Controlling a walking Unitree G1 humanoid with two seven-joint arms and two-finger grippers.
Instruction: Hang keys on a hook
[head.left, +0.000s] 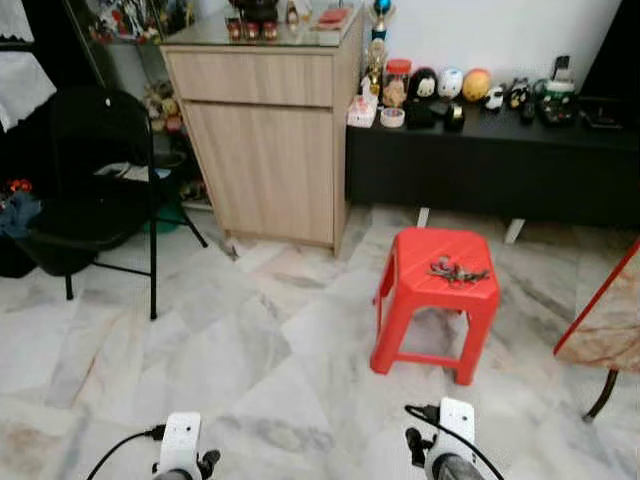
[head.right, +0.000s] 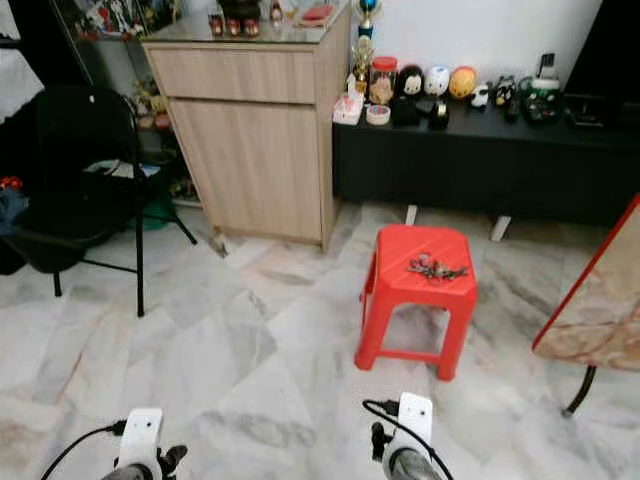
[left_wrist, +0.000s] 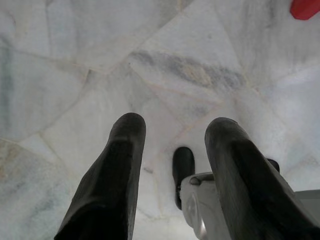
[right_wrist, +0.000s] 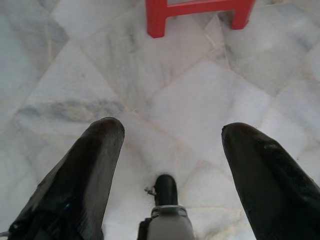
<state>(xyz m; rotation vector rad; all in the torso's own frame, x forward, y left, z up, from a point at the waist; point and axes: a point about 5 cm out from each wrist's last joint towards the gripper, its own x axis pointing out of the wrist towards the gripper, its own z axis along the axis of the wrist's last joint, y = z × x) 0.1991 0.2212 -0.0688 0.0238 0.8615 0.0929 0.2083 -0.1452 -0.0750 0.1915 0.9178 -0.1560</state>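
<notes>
left gripper (left_wrist: 172, 135) fingers spread apart above pale marble floor (left_wrist: 75, 65), red stool (left_wrist: 306, 8) corner beyond

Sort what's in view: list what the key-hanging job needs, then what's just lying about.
For the job:
keys on the red stool
left gripper, open
right gripper, open

Just about:
wooden cabinet
black folding chair
black bench with figurines

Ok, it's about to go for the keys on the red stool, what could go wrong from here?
The keys lie in a loose bunch on the stool, so they may slide or slip when gripped. The stool looks light and could shift if nudged. Both the left gripper and right gripper hang open over the floor, so the robot must first step closer, to the red stool.
</notes>
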